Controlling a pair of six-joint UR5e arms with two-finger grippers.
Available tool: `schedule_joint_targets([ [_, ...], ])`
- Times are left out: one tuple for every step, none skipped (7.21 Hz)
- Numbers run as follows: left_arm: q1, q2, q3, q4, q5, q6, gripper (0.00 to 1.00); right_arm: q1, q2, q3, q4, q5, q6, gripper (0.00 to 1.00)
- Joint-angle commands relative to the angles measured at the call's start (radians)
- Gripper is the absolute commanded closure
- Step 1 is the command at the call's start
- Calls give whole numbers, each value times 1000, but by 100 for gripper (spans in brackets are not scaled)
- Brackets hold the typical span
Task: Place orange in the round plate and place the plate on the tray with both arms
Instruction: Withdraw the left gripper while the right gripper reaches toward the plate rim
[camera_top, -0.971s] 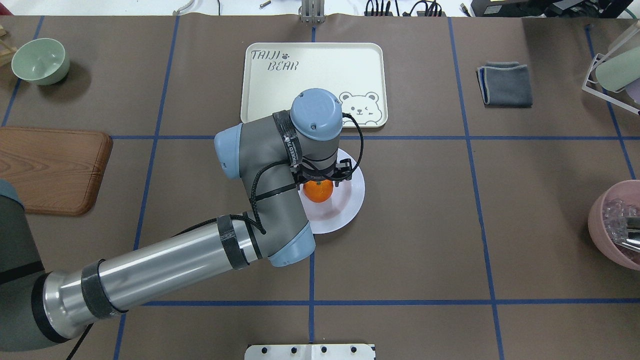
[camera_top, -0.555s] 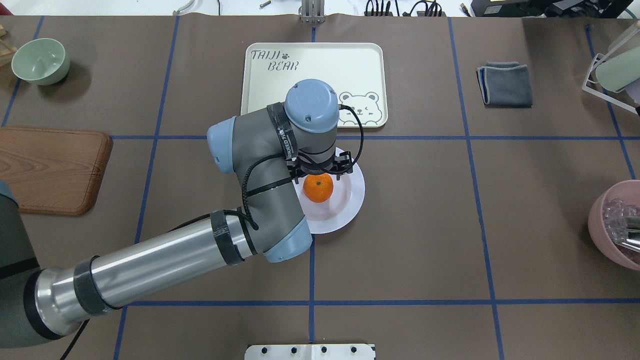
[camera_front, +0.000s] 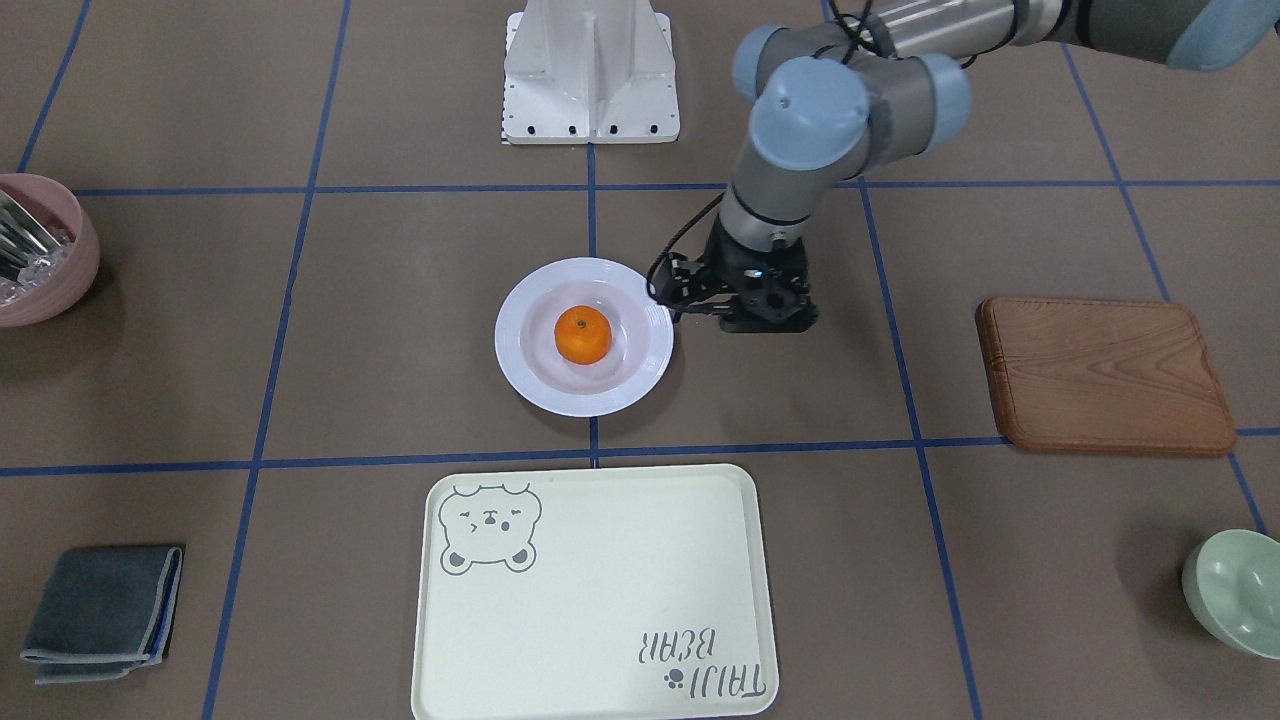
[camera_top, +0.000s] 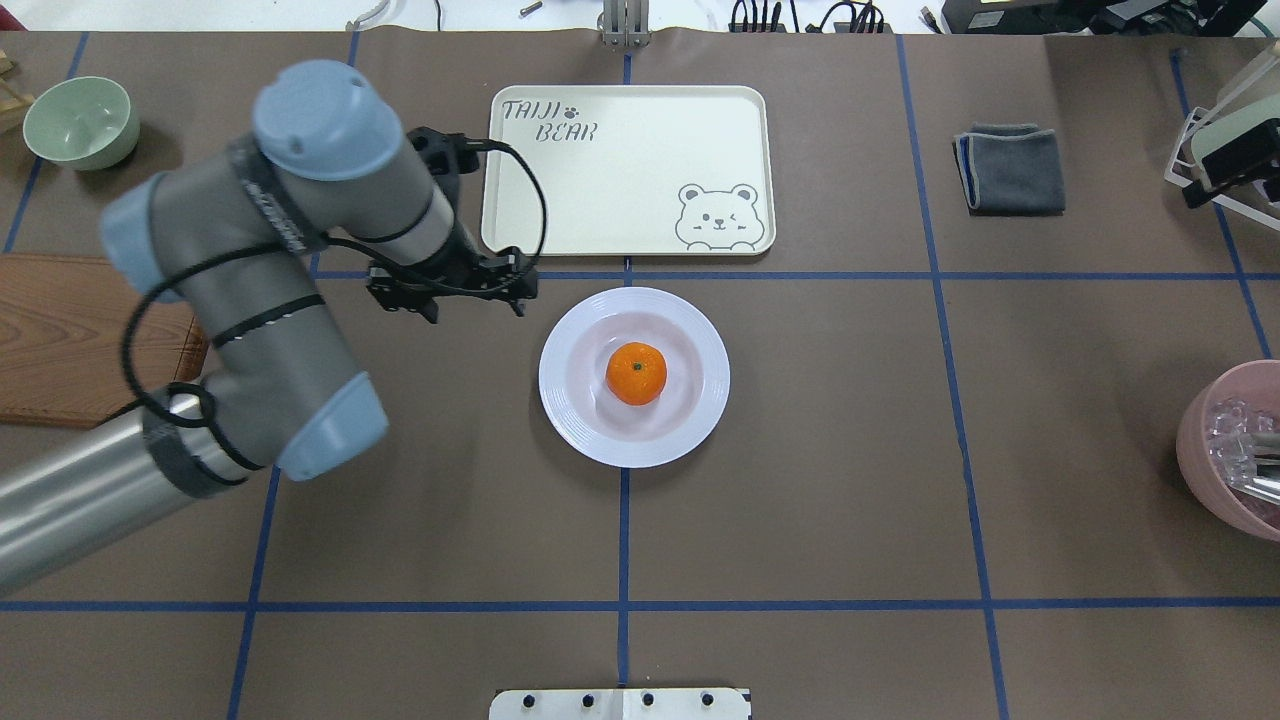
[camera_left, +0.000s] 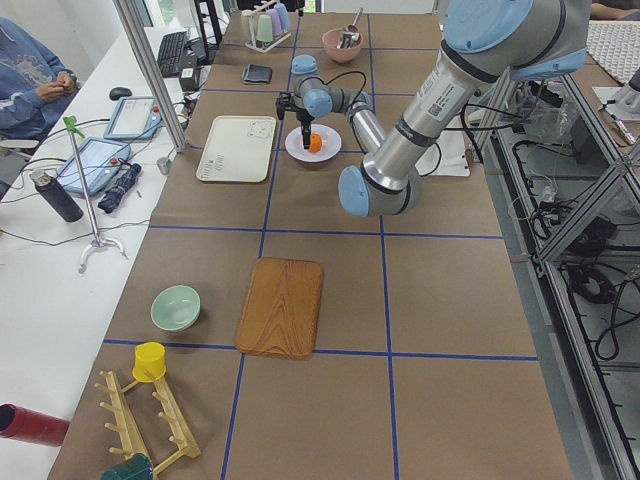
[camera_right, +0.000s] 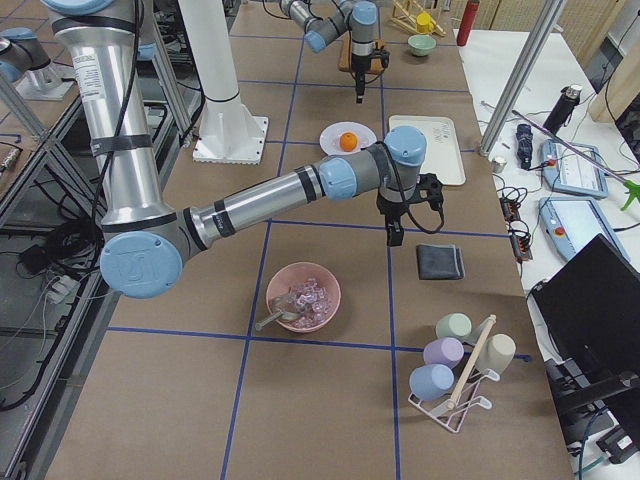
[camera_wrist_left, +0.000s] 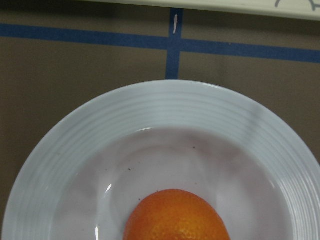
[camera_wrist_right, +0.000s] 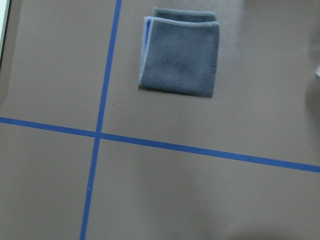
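Overhead exterior view: the left gripper (camera_top: 452, 287), which a second ago stood right over the orange (camera_top: 636, 373) with its jaws spread to either side of it, has swung off toward the robot's left. It now hangs just beside the round plate (camera_top: 558, 400), near the tray's (camera_top: 640, 160) near corner. The wrist hides its jaws, so I cannot tell how wide they stand, and nothing shows in its grip. The orange lies alone in the middle of the plate, stem dot up, free of any finger. The left wrist camera looks down on the fruit and the ridged rim.

So the first half of the task looks done. The plate is not yet on the tray; it sits on the table just short of it, across the blue tape line. The right gripper (camera_right: 394, 228) hangs well away, near the folded grey cloth (camera_right: 440, 261); it is open. It probably has to come over before both arms can lift the plate.
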Motion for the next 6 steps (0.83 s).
schedule_joint_targets([
  [-139, 151, -105, -5, -89, 157, 2, -185, 32, -41, 269, 0, 372, 0],
  [-187, 168, -105, -7, -127, 183, 2, -260, 37, -94, 490, -1, 586, 1],
  [-210, 169, -105, -5, -128, 188, 2, -317, 39, -130, 670, -3, 765, 1],
  [-228, 171, -103, -5, -128, 190, 2, -353, 39, -163, 795, -3, 871, 1],
  [-244, 172, -103, -7, -126, 188, 2, -408, 39, -190, 907, -17, 954, 1],
  [-271, 198, -105, -10, -129, 214, 2, -472, 39, -202, 1004, -88, 1046, 1],
])
